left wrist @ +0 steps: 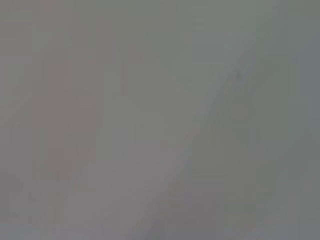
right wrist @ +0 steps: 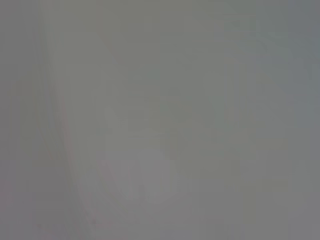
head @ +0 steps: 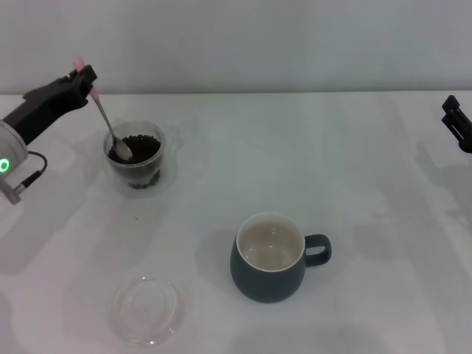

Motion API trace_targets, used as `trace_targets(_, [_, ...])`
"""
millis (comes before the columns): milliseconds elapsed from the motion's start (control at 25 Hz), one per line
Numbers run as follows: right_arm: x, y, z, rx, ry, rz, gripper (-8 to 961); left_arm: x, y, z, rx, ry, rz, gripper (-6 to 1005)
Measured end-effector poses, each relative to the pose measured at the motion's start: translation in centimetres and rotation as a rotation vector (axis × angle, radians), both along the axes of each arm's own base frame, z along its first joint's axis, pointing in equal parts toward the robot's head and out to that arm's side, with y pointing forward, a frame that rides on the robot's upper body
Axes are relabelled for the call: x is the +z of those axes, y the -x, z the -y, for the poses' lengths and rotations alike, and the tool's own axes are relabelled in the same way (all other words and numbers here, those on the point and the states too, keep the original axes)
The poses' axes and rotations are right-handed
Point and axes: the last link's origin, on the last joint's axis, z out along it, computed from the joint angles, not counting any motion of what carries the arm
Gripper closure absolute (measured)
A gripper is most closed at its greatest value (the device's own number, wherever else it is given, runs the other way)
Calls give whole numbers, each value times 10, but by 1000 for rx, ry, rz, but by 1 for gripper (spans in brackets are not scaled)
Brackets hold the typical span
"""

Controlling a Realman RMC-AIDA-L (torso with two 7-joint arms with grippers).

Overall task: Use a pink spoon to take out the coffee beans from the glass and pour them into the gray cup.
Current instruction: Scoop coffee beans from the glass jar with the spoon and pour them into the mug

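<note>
In the head view my left gripper [head: 85, 77] at the far left is shut on the pink handle of the pink spoon [head: 107, 122]. The spoon slants down and its metal bowl rests in the coffee beans [head: 140, 147] inside the glass [head: 135, 156]. The gray cup [head: 270, 257] stands in front of the glass, toward the right, with a cream inside that looks empty and its handle to the right. My right gripper [head: 457, 122] is parked at the far right edge. Both wrist views show only a plain grey surface.
A flat shallow clear round dish [head: 149, 310] lies near the front edge, left of the gray cup. The white table [head: 354, 162] runs back to a pale wall.
</note>
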Motion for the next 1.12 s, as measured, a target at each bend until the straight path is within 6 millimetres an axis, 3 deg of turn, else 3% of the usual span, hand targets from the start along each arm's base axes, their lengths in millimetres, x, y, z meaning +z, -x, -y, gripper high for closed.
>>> trace_targets(560, [1,-7,7,-20,-3,3,85,-19,1,3,72,30,64,871])
trace_targets(1120, [2,-7,8,-15,-7,3,85,-16,15,9,171,27,194,871])
